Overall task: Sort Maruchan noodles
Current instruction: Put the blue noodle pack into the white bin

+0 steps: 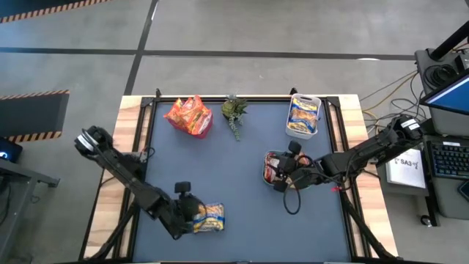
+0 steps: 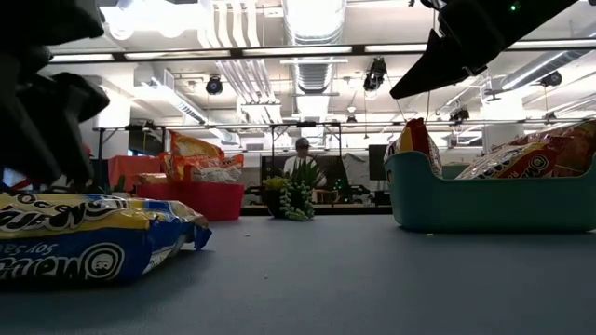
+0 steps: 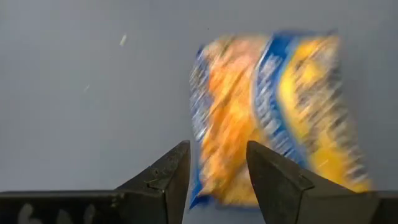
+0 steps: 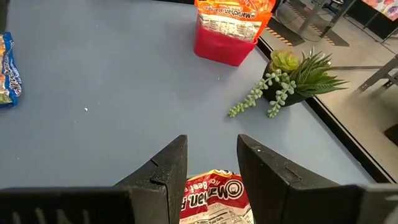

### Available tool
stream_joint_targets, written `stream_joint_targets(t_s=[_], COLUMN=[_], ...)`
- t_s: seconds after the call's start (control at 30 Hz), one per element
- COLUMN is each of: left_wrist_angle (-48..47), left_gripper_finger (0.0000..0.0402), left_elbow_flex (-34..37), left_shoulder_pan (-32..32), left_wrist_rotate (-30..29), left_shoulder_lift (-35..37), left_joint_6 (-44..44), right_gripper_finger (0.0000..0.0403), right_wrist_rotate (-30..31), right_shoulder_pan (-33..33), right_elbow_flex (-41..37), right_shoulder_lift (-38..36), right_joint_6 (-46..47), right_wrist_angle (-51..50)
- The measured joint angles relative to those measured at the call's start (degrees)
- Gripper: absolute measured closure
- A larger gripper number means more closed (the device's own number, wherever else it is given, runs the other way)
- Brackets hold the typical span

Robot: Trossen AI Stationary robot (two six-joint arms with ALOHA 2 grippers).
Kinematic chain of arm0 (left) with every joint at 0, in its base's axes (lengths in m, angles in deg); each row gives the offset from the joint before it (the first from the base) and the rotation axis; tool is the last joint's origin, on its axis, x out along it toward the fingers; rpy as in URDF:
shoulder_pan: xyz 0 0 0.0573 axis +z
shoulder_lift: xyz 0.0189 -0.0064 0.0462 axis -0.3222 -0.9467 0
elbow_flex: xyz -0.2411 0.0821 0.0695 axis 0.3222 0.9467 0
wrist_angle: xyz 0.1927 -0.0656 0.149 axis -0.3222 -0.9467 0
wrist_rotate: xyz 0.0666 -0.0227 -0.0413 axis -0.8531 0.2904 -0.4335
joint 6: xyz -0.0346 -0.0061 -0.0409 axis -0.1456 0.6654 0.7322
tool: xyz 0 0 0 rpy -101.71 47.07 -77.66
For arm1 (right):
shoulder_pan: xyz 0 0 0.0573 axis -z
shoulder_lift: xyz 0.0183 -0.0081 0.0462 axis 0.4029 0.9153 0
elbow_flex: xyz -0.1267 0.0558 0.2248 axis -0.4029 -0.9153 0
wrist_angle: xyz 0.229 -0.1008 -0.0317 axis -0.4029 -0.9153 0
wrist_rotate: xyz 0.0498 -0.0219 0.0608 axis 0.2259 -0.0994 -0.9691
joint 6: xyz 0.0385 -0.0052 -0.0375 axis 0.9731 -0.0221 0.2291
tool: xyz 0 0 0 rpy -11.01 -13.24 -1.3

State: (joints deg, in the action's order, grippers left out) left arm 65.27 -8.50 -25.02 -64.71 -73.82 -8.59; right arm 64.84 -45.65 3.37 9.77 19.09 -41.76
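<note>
Mostly the sorting looks done: orange packets (image 1: 189,115) fill the red bin (image 4: 225,45) at the table's far left, yellow-and-blue ones sit in the white bin (image 1: 303,116) at the far right, and red packets (image 2: 531,158) are heaped in the teal bin (image 2: 494,205) under the right arm. One yellow packet (image 1: 208,218) lies loose on the blue mat (image 1: 242,183) near the front, on the left side. The left gripper (image 3: 217,171) hangs right over its near edge with fingers parted and nothing between them; whether it is about to take the packet or has just let go, I cannot tell. The right gripper (image 4: 211,163) hovers over the teal bin, its fingers standing apart just above a red packet (image 4: 214,199), not clamping it. A small plant (image 1: 234,111) stands between the far bins. By my judgement the loose yellow packet is what remains, since its bin is well apart, across the table; no other stray packets show.
</note>
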Motion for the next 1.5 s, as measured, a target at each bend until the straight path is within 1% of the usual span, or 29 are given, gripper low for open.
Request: stream_joint_targets(t_s=[0.07,0.2,0.27,0.37,0.43,0.53,0.7,0.8,0.9,0.97,1.03,1.07,1.2,1.27,1.4,1.5], left_wrist_angle=[7.3,13.0,17.1,24.6,29.8,35.9,37.3,37.9,38.0,38.0,37.8,37.7,36.4,36.5,36.9,38.6], left_gripper_finger=[0.0260,0.0260,0.0260,0.0264,0.0269,0.0276,0.0291,0.0308,0.0334,0.0360,0.0388,0.0394,0.0398,0.0400,0.0401,0.0401], left_elbow_flex=[4.1,11.2,14.1,18.8,21.3,23.5,23.3,22.2,20.9,20.2,19.6,19.5,19.6,19.7,19.7,19.7], left_shoulder_pan=[0.0,0.0,0.0,-0.1,-0.1,-0.1,-0.1,-0.2,-0.3,-0.3,-0.2,-0.1,0.6,1.4,3.9,5.8], left_wrist_rotate=[0.0,0.2,1.3,3.0,3.2,3.2,3.8,3.9,3.4,3.2,2.0,1.0,-5.8,-8.2,-10.7,-10.8], left_shoulder_lift=[3.0,7.6,8.9,9.6,9.4,8.4,6.3,4.3,2.6,1.6,0.9,0.7,0.5,0.7,0.8,0.8], left_joint_6=[-0.2,1.7,2.3,2.4,2.6,2.6,1.9,1.6,0.9,0.6,0.3,0.3,-0.6,-1.3,-2.3,-5.0], right_gripper_finger=[0.0275,0.0275,0.0275,0.0275,0.0275,0.0275,0.0275,0.0275,0.0275,0.0275,0.0275,0.0275,0.0275,0.0275,0.0275,0.0275], right_wrist_rotate=[0.0,0.0,0.0,0.0,0.0,0.0,0.0,0.0,0.0,0.0,0.0,0.0,0.1,0.1,0.1,0.1], right_shoulder_pan=[0.0,0.0,0.0,0.0,0.0,0.0,0.0,0.0,0.0,0.0,0.0,0.0,0.1,0.2,0.2,0.2], right_elbow_flex=[0.0,0.0,0.0,0.0,0.0,-0.3,-0.4,-0.4,-0.4,-0.4,-0.4,-0.4,-0.4,-0.4,-0.4,-0.4], right_shoulder_lift=[0.0,0.0,0.0,0.0,0.0,0.0,0.0,0.0,0.0,0.0,0.0,0.0,0.0,0.0,0.0,0.0], right_joint_6=[0.0,0.0,-0.1,0.0,0.5,1.1,3.0,3.1,3.1,3.2,3.5,3.5,3.4,3.2,3.1,3.0], right_wrist_angle=[0.0,0.7,1.8,2.7,2.6,2.5,2.6,2.6,2.6,2.6,2.6,2.7,3.0,3.0,3.8,4.1])
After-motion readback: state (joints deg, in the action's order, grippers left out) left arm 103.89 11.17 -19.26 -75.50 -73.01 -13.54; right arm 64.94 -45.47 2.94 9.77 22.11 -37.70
